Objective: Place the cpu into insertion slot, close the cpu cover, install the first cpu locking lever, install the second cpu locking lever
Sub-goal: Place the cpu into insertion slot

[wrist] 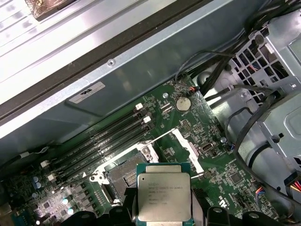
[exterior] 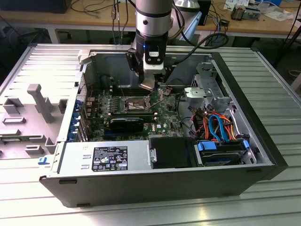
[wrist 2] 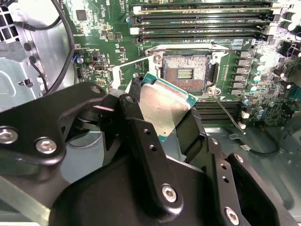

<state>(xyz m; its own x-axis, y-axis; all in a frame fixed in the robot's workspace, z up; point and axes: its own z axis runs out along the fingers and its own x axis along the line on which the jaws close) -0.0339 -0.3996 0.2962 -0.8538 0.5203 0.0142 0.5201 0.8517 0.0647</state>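
The tool point(exterior: 148, 84) pinches the cpu point(wrist: 163, 197) by its edges, holding it tilted above and clear of the open insertion slot point(wrist 2: 186, 73) on the green motherboard point(wrist 2: 94, 42), toward the case's far wall point(exterior: 117, 63).

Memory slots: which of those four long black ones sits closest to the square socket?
The end slot of the row, running right beside the insertion slot and its metal rim; the other three lie farther out beyond it.
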